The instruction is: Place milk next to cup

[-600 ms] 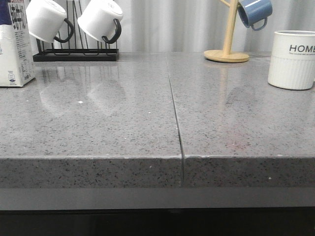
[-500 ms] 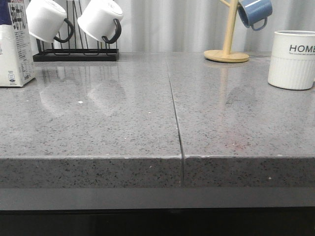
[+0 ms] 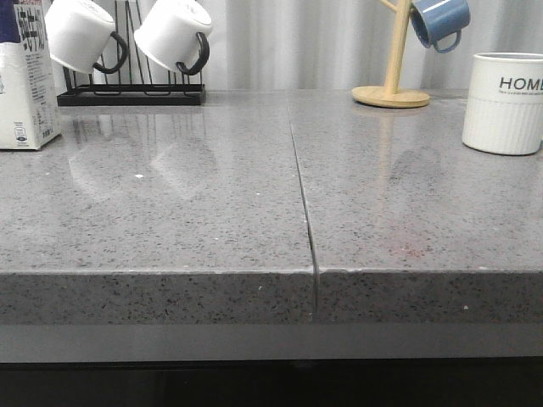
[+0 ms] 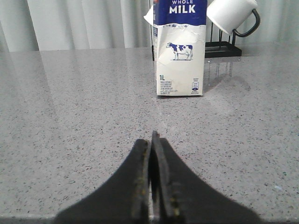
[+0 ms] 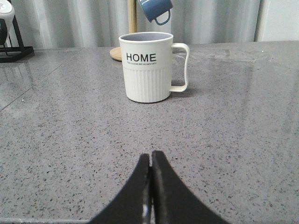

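Note:
The milk [image 3: 25, 80], a tall white carton with a dark blue top and a cow picture, stands upright at the far left of the grey counter; it also shows in the left wrist view [image 4: 180, 49]. The cup [image 3: 505, 103], a cream ribbed mug marked "HOME", stands at the far right; it also shows in the right wrist view [image 5: 148, 66], handle to one side. My left gripper [image 4: 151, 140] is shut and empty, well short of the milk. My right gripper [image 5: 150, 156] is shut and empty, well short of the cup. Neither gripper shows in the front view.
A black wire rack [image 3: 131, 89] with two smooth white mugs [image 3: 174, 34] stands at the back left, just behind the milk. A wooden mug tree [image 3: 392, 85] holding a blue mug [image 3: 439, 21] stands at the back right. A seam [image 3: 301, 203] runs down the counter's middle.

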You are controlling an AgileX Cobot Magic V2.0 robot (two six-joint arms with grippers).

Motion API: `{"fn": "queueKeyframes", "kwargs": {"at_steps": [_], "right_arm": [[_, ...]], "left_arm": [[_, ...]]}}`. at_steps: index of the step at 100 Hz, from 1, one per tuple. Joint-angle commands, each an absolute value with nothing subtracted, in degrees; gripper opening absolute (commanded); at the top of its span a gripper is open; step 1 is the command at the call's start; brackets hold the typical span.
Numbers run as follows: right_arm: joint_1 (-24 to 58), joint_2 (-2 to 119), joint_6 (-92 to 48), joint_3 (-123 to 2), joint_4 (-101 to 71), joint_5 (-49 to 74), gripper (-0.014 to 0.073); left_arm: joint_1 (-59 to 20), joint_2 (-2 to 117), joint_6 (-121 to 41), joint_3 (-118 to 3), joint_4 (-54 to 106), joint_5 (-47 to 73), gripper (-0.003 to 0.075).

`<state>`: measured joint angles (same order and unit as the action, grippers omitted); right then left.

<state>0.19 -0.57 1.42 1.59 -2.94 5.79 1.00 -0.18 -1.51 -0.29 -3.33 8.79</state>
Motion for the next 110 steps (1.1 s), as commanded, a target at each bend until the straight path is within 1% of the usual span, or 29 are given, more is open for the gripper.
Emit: {"fn": "queueKeyframes", "kwargs": {"at_steps": [1, 40, 58, 82, 98, 110], "right_arm": [[0.1, -1.6, 1.3, 1.0, -2.9, 1.0, -0.0067], [0.1, -1.6, 1.3, 1.0, -2.9, 0.9, -0.0067], [0.1, -1.6, 1.3, 0.6, -2.9, -1.8, -0.0067], [0.1, 0.0, 1.1, -5.2, 0.0, 7.5, -0.0067], [0.1, 5.1, 1.1, -9.6, 0.0, 11.1, -0.0067], [0.1, 9.8, 1.1, -12.0, 0.0, 11.6, -0.0067]], "left_arm": [[1.1, -2.0, -0.8, 2.3, -3.2, 4.5, -0.002], [1.1, -2.0, -0.8, 2.3, -3.2, 4.5, -0.002], [1.1, -2.0, -0.8, 2.3, -3.2, 4.5, -0.002], [1.1, -2.0, -0.8, 2.3, -3.2, 4.5, -0.002], [1.1, -2.0, -0.8, 2.3, -3.2, 4.5, -0.002], [1.1, -2.0, -0.8, 2.3, -3.2, 4.5, -0.002]]}}
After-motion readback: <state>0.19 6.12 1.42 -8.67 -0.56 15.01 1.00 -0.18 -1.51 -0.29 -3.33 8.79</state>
